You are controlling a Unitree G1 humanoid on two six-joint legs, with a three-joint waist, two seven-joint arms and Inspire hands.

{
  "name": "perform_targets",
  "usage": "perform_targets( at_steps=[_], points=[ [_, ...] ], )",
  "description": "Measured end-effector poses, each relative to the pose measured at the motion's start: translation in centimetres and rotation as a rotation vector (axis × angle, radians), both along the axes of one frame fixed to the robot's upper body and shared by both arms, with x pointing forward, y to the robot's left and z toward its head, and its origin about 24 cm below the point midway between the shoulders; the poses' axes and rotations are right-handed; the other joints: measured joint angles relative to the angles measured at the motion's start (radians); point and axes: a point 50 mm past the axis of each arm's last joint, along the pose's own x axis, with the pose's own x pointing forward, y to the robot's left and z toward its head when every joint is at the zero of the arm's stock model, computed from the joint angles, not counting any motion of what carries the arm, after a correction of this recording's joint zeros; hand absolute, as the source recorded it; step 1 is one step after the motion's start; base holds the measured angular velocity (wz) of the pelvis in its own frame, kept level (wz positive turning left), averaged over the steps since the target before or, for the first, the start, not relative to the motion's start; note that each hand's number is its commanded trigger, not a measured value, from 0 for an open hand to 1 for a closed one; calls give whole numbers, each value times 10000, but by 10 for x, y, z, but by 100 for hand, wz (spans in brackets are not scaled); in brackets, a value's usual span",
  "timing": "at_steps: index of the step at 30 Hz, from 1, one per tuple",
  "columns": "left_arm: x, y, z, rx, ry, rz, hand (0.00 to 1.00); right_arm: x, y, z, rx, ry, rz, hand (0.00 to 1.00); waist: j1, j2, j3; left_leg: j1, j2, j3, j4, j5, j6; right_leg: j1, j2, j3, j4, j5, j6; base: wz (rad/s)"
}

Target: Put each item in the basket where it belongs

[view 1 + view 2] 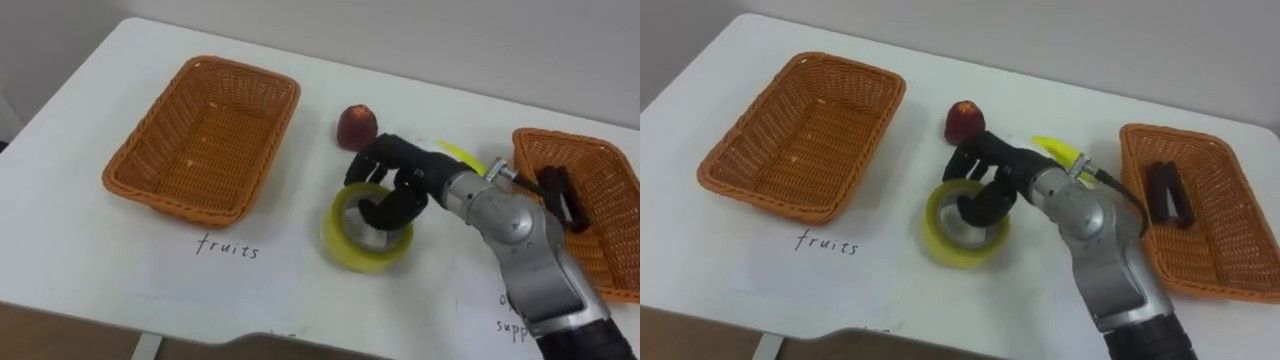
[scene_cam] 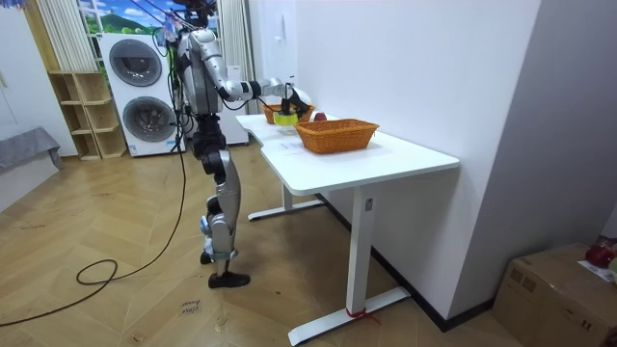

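A yellow tape roll [image 1: 343, 243] sits at the table's middle, tipped slightly. My right hand [image 1: 402, 172] comes in from the right and is curled on the roll's far rim, thumb dipping into its hole. Just behind the hand stands a red apple [image 1: 356, 127]. A yellow-green banana [image 1: 463, 154] pokes out behind the wrist, mostly hidden by it. The wicker basket [image 1: 132, 163] at the left, marked "fruits", holds nothing. A second wicker basket [image 1: 566, 138] at the right holds a dark red office item [image 1: 560, 196].
Handwritten paper labels [image 1: 228, 247] lie in front of each basket near the table's front edge. In the room view I stand at the far end of the white table [image 2: 386, 159], with washing machines [image 2: 145, 92] behind me and a wall along the table's far side.
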Motion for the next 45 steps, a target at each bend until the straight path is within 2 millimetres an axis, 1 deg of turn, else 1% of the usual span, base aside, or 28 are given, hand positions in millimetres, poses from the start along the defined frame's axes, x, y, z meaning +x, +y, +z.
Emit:
perform_targets(
  at_steps=[3, 6, 8, 13, 16, 18, 22, 26, 28, 29, 30, 32, 34, 36, 38, 40, 42, 45],
  points=[
    [-1, 0, 0, -2, -44, 41, 0, 1, -5, 7, 387, -380, -274, 100, -115, 64, -41, 24, 3, 74, -1, 0, 0, 30, 13, 82, 14, 0, 0, -4],
    [-6, 0, -1, -5, -38, 55, 0, 1, -9, 10, 660, -563, -532, 100, -189, 69, -40, 154, 0, 105, -20, 0, 0, 143, 21, 198, 12, 0, 1, -4],
    [-9, 1, -1, 1, -20, 69, 0, 2, -12, 12, 810, -738, -698, 100, -224, 53, -56, 185, 0, 108, -23, -1, 0, 157, 26, 237, 24, 0, 1, -3],
    [-14, 1, -1, 4, 86, 92, 0, 3, -18, 17, 947, -1223, -1060, 100, -294, 45, -55, 201, 1, 90, -24, -1, 0, 148, 27, 255, 77, 2, 3, 0],
    [-16, 1, -2, 1, 175, 109, 0, 3, -21, 19, 853, -1431, -1152, 100, -288, 44, -40, 251, 5, 83, -38, -2, 0, 146, 26, 268, 151, 2, 3, 0],
    [-19, 3, -2, 26, 257, 122, 0, 3, -23, 21, 823, -1578, -1221, 100, -293, -9, -15, 254, 4, 78, -41, -3, 0, 147, 26, 263, 158, 2, 3, 0],
    [-22, 5, -2, 73, 399, 114, 0, 3, -26, 23, 1037, -1698, -1322, 100, -283, -95, -6, 254, 4, 75, -41, -4, 0, 145, 29, 244, 152, 2, 3, 0],
    [-27, 6, -2, 105, 534, 70, 0, 3, -32, 26, 1480, -1896, -1582, 100, -314, -183, -25, 246, 3, 58, -44, -4, 1, 140, 23, 183, 142, 2, 3, 1],
    [-29, 8, -2, 156, 579, 94, 0, 4, -35, 28, 1599, -2093, -1824, 100, -383, -245, -38, 238, 3, 18, -35, -4, 1, 150, 21, 144, 139, 2, 4, 8],
    [-32, 9, -2, 200, 621, 176, 0, 4, -38, 29, 1708, -2260, -2025, 100, -478, -290, -50, 175, 0, -5, -4, -4, 1, 144, 11, 96, 127, 2, 3, 8],
    [-33, 10, -1, 226, 592, 223, 0, 4, -42, 31, 1911, -2355, -2258, 100, -489, -327, -51, 173, 0, 0, -3, -4, 1, 138, 11, 95, 124, 2, 3, 6],
    [-34, 11, -1, 252, 573, 272, 0, 5, -49, 31, 1984, -2486, -2647, 100, -565, -365, -72, 174, 1, 2, -2, -4, 1, 149, 12, 95, 111, 2, 3, 0],
    [-36, 12, 0, 362, 579, 111, 0, 5, -57, 32, 1937, -2605, -2996, 100, -620, -384, -69, 171, 1, 8, -4, -5, 1, 149, 11, 96, 106, 2, 3, 0],
    [-38, 12, 1, 425, 618, -4, 0, 4, -62, 31, 1896, -2702, -3298, 100, -721, -376, -63, 177, 5, 22, -5, -6, -1, 153, 17, 105, 104, 2, 4, -2],
    [-41, 12, 1, 433, 684, 6, 0, 1, -69, 24, 1725, -2577, -3537, 100, -770, -376, -63, 190, 12, 71, -3, -7, -3, 148, 27, 153, 105, 2, 3, -7],
    [-38, 10, 1, 401, 526, 74, 0, -1, -74, 19, 1800, -2386, -3775, 100, -790, -349, -44, 197, 7, 69, -3, -7, -3, 141, 28, 223, 108, 2, 3, -5],
    [-36, 10, 2, 394, 399, 117, 0, -3, -83, 11, 2192, -2068, -4206, 100, -783, -317, -22, 205, 6, 70, 0, -7, -2, 131, 26, 248, 129, 3, 3, 0],
    [-33, 10, 3, 409, 259, 104, 0, -3, -86, 10, 2254, -2027, -4335, 100, -817, -273, 3, 199, 9, 79, 3, -7, -2, 110, 31, 269, 135, 3, 2, -1]
  ],
)
